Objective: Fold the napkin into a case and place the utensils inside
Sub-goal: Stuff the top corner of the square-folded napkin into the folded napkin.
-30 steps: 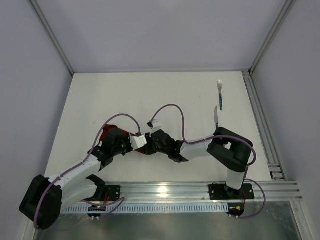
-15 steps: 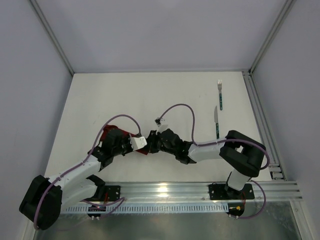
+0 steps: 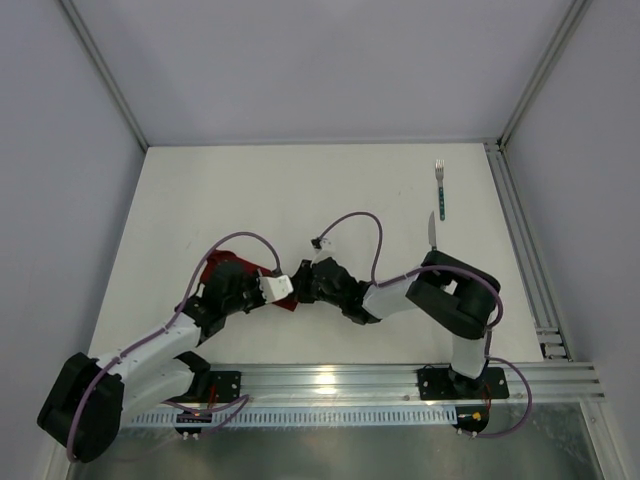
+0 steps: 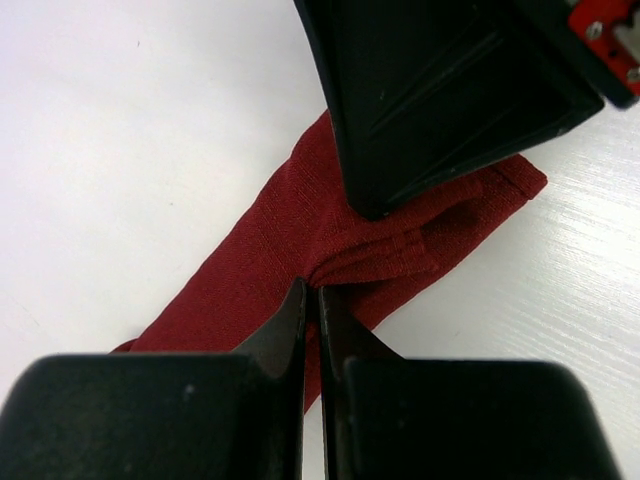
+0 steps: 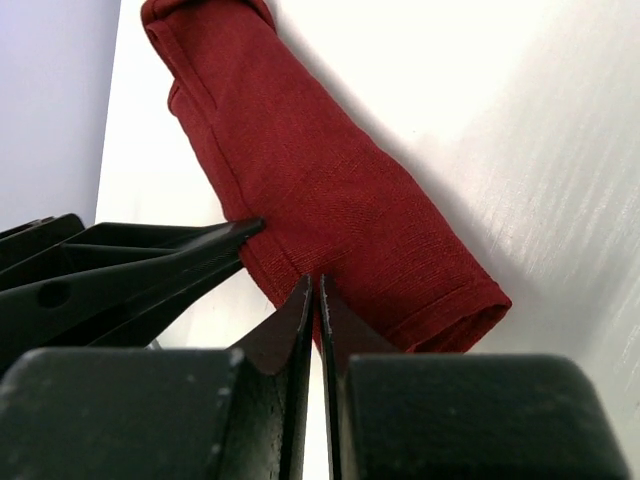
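Napkin (image 4: 300, 220): dark red, plain, folded to a narrow flat strip on white table (image 3: 250, 190), directly beneath both sets of fingertips. Left gripper (image 4: 312, 292) closed to a hairline slit, pinching a small ridge of cloth at the strip's long edge. Right gripper (image 5: 315, 282) likewise closed to a thin slit, tips down on the strip near its hemmed end, just across from the left; actual hold on cloth unclear. Teal-handled fork (image 3: 439, 190) and knife (image 3: 432, 232) in line, well beyond the right gripper, apart from the strip.
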Motion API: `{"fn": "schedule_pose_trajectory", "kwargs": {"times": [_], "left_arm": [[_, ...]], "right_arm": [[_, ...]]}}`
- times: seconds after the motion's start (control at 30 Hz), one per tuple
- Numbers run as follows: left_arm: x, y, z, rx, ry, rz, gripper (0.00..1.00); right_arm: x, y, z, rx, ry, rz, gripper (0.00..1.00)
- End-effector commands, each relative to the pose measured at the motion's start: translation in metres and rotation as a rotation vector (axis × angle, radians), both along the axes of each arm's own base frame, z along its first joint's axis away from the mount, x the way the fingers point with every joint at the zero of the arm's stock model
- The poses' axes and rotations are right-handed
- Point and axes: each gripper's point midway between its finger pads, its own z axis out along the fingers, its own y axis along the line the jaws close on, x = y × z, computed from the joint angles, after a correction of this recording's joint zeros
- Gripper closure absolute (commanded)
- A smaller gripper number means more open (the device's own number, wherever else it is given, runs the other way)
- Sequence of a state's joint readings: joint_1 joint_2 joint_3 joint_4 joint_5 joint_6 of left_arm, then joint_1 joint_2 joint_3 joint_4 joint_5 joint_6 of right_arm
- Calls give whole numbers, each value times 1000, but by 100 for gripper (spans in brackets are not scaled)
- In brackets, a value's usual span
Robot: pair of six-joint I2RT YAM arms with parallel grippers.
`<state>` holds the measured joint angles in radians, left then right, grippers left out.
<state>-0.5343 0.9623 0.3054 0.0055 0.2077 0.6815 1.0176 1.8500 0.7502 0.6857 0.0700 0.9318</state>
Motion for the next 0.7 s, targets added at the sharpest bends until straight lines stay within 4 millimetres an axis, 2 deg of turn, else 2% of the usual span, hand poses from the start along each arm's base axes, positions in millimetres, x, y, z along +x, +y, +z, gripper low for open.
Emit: {"fn": "schedule_pose_trajectory", "kwargs": {"times": [0.0,0.1,0.23,0.4,0.67], "left_arm": [[14,-5,12,-45,-55,36,100],[22,-4,15,-53,-74,66,100],[23,-7,17,-68,-69,69,100],[21,-7,19,-80,-61,71,100],[26,-12,33,-115,-62,90,100]], "right_arm": [[12,14,10,70,-7,-30,93],[6,19,2,72,12,-20,94],[2,23,2,85,23,-16,94],[6,24,-1,71,26,-27,94],[5,29,-3,82,48,-26,94]]}}
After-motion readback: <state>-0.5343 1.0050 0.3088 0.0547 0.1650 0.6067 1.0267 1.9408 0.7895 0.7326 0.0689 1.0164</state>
